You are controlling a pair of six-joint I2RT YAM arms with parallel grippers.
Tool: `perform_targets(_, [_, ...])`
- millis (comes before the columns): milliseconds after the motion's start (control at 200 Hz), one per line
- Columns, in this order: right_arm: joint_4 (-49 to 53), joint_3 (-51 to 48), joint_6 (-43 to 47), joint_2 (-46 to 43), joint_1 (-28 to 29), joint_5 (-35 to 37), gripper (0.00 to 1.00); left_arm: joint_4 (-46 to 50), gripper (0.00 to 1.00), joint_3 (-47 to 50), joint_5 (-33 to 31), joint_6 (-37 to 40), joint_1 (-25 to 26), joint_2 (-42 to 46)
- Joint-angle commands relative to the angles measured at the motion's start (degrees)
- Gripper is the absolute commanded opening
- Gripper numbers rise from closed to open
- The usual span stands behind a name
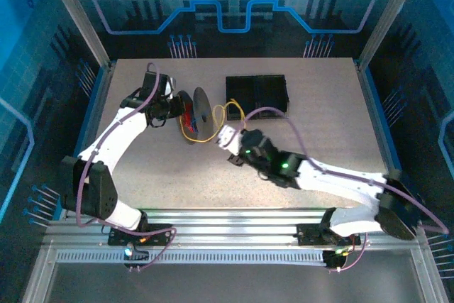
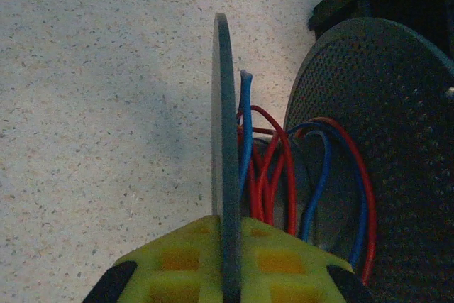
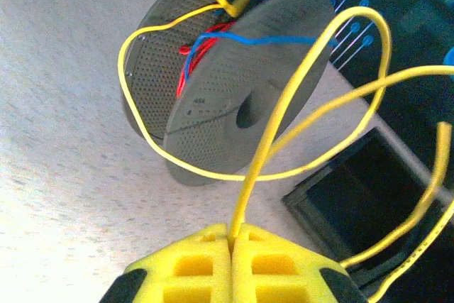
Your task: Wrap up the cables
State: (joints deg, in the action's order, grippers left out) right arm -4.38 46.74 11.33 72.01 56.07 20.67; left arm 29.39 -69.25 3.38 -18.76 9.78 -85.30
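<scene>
Just above its yellow pads, the left claw [image 2: 228, 235] has the rim of the reel's [image 1: 202, 108] near disc clamped tight, and the disc stands upright on edge between them. Right behind that disc, in the gap before the perforated far disc, the red cable [image 2: 287, 168] and the blue cable [image 2: 245, 125] loop around the hub, close to the claw's tips but not held by them.

The right claw [image 3: 233, 235] is pinched closed on the yellow cable [image 3: 277, 125], which rises straight out from between its pads. From there it swings in wide, loose loops across the reel's face, and one strand runs into the gap between the discs at the top.

Seen from above, the reel stands on the table [image 1: 319, 140] between both claws. The left claw is touching it, and the right claw is near but apart from it. A black box [image 1: 257, 90] lies just beyond.
</scene>
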Motion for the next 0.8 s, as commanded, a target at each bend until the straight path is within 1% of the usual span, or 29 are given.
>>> perform_targets(0, [2.71,-5.71,-13.64,-6.02,-6.48,-19.08,0.00,-0.54,0.00,-2.52,0.56,-2.62,-1.29,4.26])
perform_targets(85, [2.80,-8.94,-19.02,-10.00,-12.89,-27.40,0.00,0.64,0.00,-3.74,2.34,-3.92,-1.82,5.84])
perform_targets(170, [3.75,-10.91,-23.27,-11.87,-18.33,-31.70,0.00,1.48,0.00,-4.79,5.91,-4.85,-2.52,7.58])
perform_targets(300, [7.20,-10.89,-27.09,-9.76,-24.50,-34.16,0.00,3.28,0.00,-6.72,12.13,-5.39,-2.84,9.54])
perform_targets(455, [8.54,-10.05,-29.82,-5.09,-29.46,-34.91,0.00,4.07,0.00,-7.46,20.14,-5.46,-2.84,11.49])
perform_targets(625, [8.86,-7.48,-31.22,-0.54,-36.23,-37.38,0.00,6.46,0.00,-7.40,21.25,-2.76,-1.52,12.74])
perform_targets(736, [9.79,-3.81,-31.01,3.06,-40.09,-39.77,0.00,6.55,0.00,-7.10,20.03,-1.07,2.28,12.51])
perform_targets(796, [10.80,-1.27,-30.52,4.67,-41.35,-40.26,0.00,7.55,0.00,-7.67,17.88,0.66,4.88,11.72])
